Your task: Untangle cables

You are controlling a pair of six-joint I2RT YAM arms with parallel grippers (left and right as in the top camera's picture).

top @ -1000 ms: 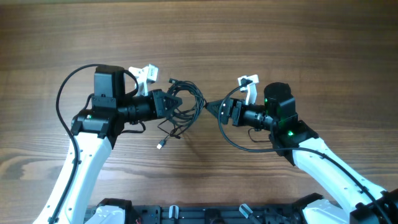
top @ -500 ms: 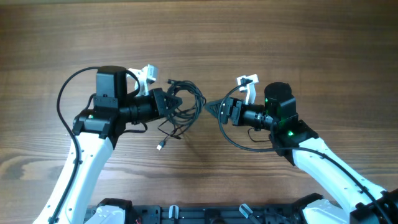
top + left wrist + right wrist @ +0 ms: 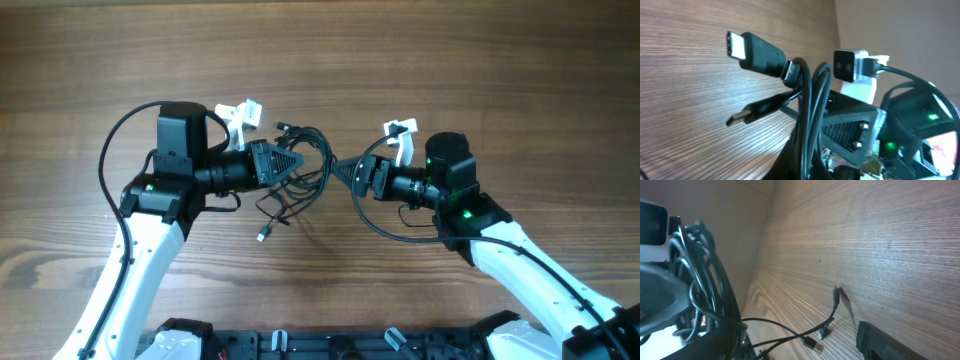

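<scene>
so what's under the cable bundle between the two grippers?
Bare wooden table, with loose plug ends hanging above it. From overhead the left gripper and the cables themselves cover the spot directly below.

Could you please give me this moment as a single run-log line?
left end effector: shut on cables | right end effector: open, beside cables | status: cables tangled | surface: wooden table

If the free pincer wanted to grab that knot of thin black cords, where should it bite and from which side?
Probably the outer loop of the cables, approached from the robot's right. That loop bulges away from the left pincer, shut on the bundle's other side, and faces the open right pincer, so a pull would likely spread the tangle.
</scene>
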